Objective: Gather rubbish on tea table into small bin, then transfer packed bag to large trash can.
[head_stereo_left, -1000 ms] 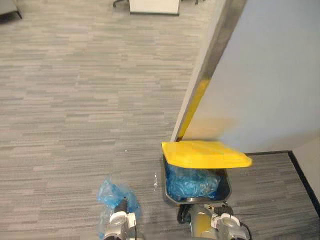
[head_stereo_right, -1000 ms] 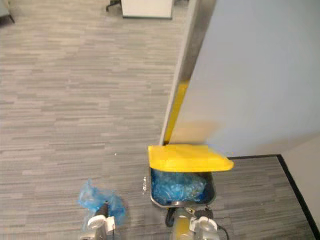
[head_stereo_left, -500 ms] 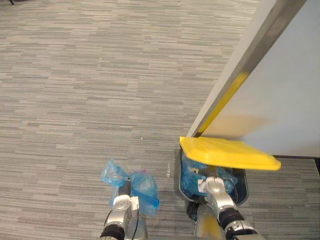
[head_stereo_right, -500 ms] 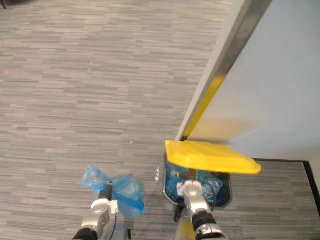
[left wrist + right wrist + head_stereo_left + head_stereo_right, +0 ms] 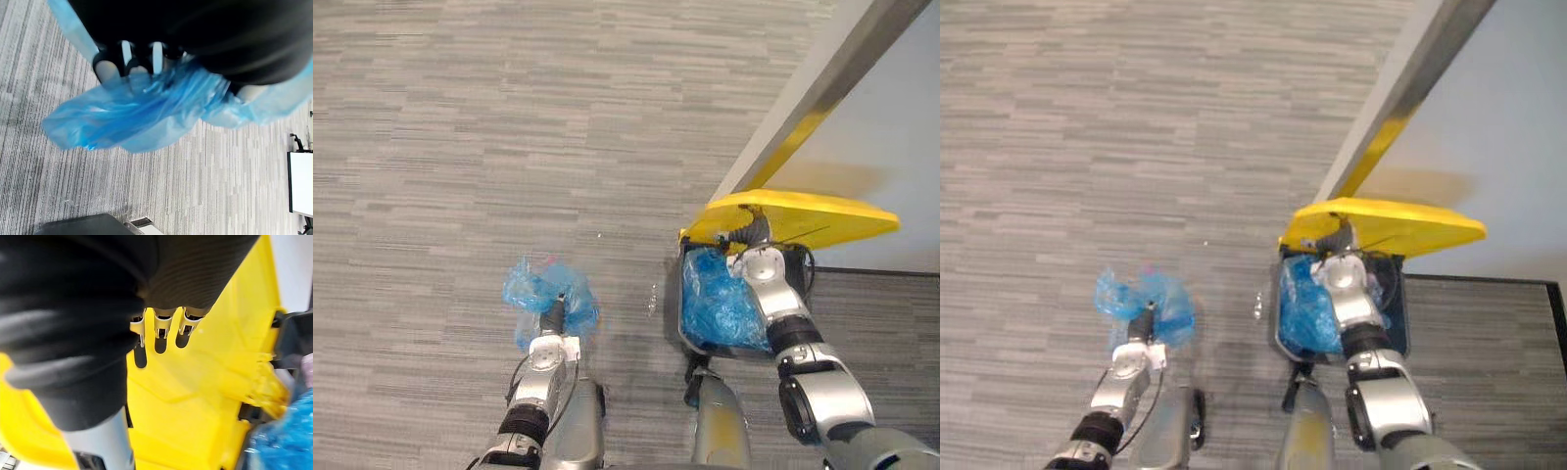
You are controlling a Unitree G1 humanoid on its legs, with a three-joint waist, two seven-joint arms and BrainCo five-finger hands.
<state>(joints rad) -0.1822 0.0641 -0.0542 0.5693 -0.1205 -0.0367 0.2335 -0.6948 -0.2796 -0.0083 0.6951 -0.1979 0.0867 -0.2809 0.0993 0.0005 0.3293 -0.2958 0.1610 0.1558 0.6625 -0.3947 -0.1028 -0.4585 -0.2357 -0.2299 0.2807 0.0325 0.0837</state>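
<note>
Open carpet [image 5: 460, 147] to my left and ahead. On the right a wall [image 5: 901, 137] closes things off, its grey metal edge [image 5: 818, 93] running down to the can [image 5: 676, 305], which stands at the wall's foot. The can's mouth is open on the near side: the yellow lid [image 5: 822, 217] is tilted up over the far rim, and the blue liner [image 5: 717, 304] shows below it.

My right hand [image 5: 762, 266] is over the mouth, up against the lid's underside. In its wrist view the fingers [image 5: 160, 335] reach out straight onto the yellow plastic and hold nothing.

The bag [image 5: 540, 291] is in my left hand [image 5: 549, 338], out over bare carpet. It is left of the can and apart from it, with a strip of floor between. The left fingers [image 5: 108, 66] are curled into the bunched blue plastic, and the rest of the bag bulges out past them.
</note>
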